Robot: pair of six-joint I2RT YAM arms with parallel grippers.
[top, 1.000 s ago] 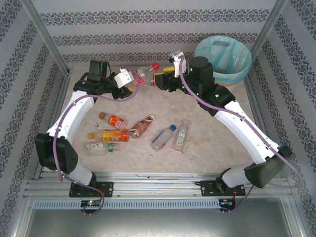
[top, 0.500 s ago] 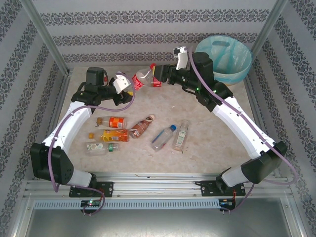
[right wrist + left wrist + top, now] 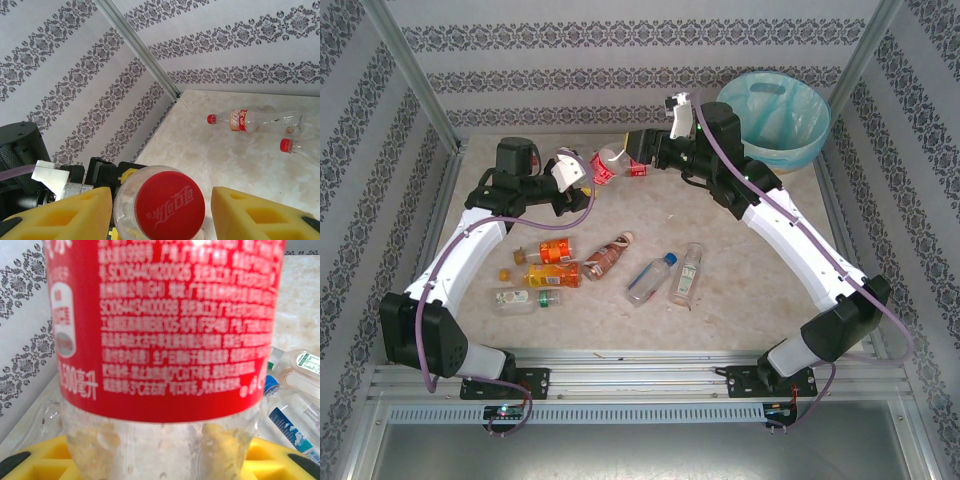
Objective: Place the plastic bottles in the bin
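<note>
Red-label bottle [image 3: 613, 157] held at far centre, base clamped by left gripper [image 3: 160, 460]; right gripper [image 3: 162, 210] half-spread astride cap, grip unclear.

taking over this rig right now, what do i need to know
Left gripper: shut on the red-label bottle, held between the two arms at the far side.
Right gripper: jaws stand either side of that bottle's red cap; I cannot tell whether they grip it.
Bin: far right corner; I can make out no bottle inside.
On the table: six bottles in the near middle, and two red-capped bottles lying in the right wrist view.
Done: nothing surely binned.
Left: get the held bottle into the bin, then all the rest.
</note>
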